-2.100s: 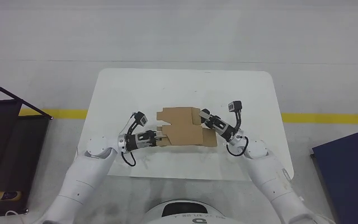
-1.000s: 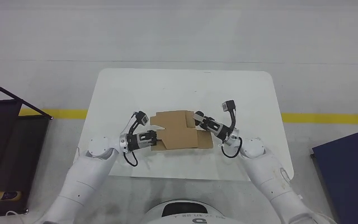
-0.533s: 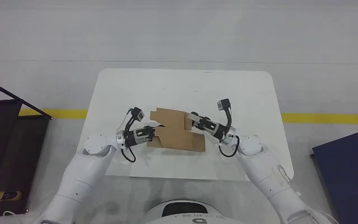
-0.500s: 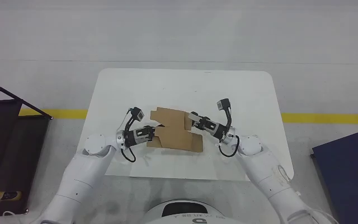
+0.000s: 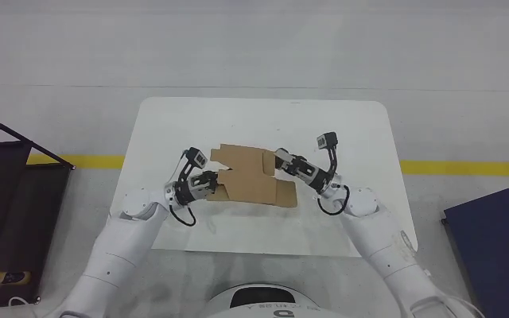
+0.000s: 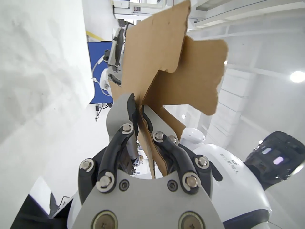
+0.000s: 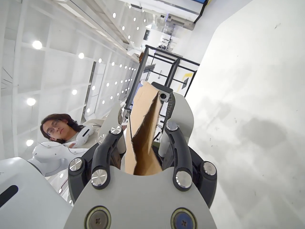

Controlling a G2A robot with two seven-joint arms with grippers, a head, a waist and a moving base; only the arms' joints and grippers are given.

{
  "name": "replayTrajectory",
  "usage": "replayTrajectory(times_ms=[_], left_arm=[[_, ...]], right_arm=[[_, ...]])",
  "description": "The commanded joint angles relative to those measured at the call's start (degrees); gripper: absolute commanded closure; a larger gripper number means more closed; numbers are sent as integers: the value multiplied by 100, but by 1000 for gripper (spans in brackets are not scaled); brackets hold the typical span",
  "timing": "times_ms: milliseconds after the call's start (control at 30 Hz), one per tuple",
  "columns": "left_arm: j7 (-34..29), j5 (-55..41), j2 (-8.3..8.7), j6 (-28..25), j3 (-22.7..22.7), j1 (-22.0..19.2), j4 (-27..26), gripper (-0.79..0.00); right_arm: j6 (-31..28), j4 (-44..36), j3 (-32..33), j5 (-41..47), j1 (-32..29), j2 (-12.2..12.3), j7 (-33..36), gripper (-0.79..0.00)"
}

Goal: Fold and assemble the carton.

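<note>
A flat brown carton (image 5: 246, 175) with loose flaps hangs over the middle of the white table (image 5: 238, 119), held at its left end only. My left gripper (image 5: 213, 181) is shut on the carton's left edge. In the left wrist view the left gripper (image 6: 137, 107) pinches the cardboard (image 6: 166, 55), and two flaps fan out beyond it. My right gripper (image 5: 280, 159) is open around the carton's right end near its far corner. In the right wrist view the right gripper's open fingers stand either side of a cardboard edge (image 7: 143, 125) whose two layers gape slightly apart.
A black rack (image 5: 24, 183) stands off the table's left side and a dark blue object (image 5: 485, 230) lies on the floor to the right. A yellow floor line (image 5: 453, 167) runs behind the table. Bare tabletop surrounds the carton on all sides.
The carton has moved a little to the left and toward the far side, and its tilt has changed. The left grip holds, but the right gripper is open.
</note>
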Motion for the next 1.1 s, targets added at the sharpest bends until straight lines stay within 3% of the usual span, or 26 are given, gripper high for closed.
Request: replayTrajectory(times_ms=[0,67,100,233,367,667,1067], left_arm=[[-27,-268,-4,55,-66,-14,1,0],[-58,-454,-8,134,-116,-36,-3,0],[-67,-498,-9,154,-134,-48,-3,0],[-68,-482,-16,183,-149,-91,15,0],[-4,-119,-19,109,-89,-130,71,0],[110,-104,-52,93,-60,-204,152,0],[371,139,-77,321,-20,-374,456,0]], right_arm=[[-31,-54,71,83,-38,11,-52,-659],[-111,-128,181,120,-73,22,-215,-699],[-210,-170,273,138,-91,26,-415,-776],[-560,-568,508,426,-244,24,-915,-785],[-431,-1024,563,759,-427,67,-445,-785],[250,-1085,385,242,-390,132,374,-785],[268,-1157,114,362,-363,126,761,-714]])
